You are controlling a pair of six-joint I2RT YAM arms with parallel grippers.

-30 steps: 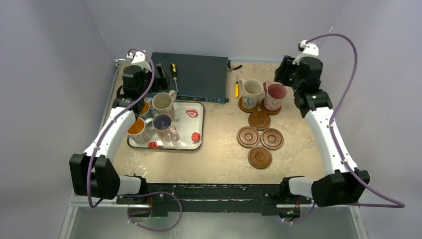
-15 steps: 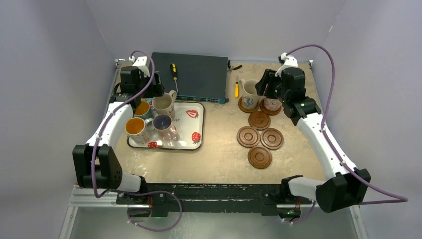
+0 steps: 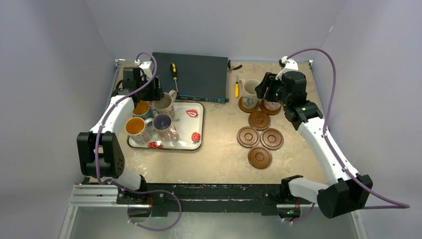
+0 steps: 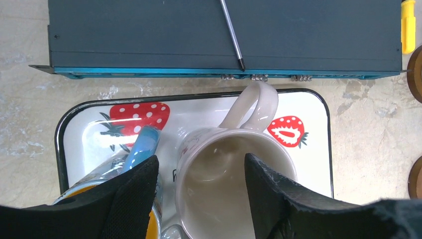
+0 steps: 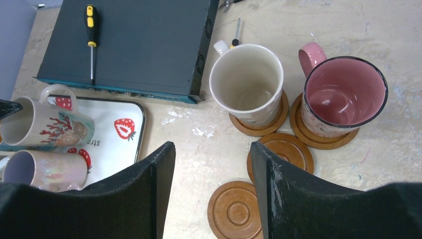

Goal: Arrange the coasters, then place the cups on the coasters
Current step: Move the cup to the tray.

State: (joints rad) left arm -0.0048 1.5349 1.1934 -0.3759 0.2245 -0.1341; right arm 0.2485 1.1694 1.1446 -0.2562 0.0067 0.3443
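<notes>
Straddling the cream mug's (image 4: pixel 219 199) rim on the strawberry-print tray (image 4: pixel 318 149), the left gripper (image 4: pixel 200 164) holds its jaws apart, seemingly to carry it to the 4 bare coasters (image 3: pixel 248 136), while the right gripper (image 5: pixel 213 149) hangs apart and empty.

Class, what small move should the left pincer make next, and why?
Probably close the left pincer on the cream mug: its fingers straddle the mug's rim without gripping, and four coasters lie bare.

Six brown grooved coasters (image 3: pixel 260 157) cluster at right; two bear upright cups (image 5: pixel 246 78) (one cream, one pink-lined). Four more cups stand on the tray (image 3: pixel 186 127).
</notes>
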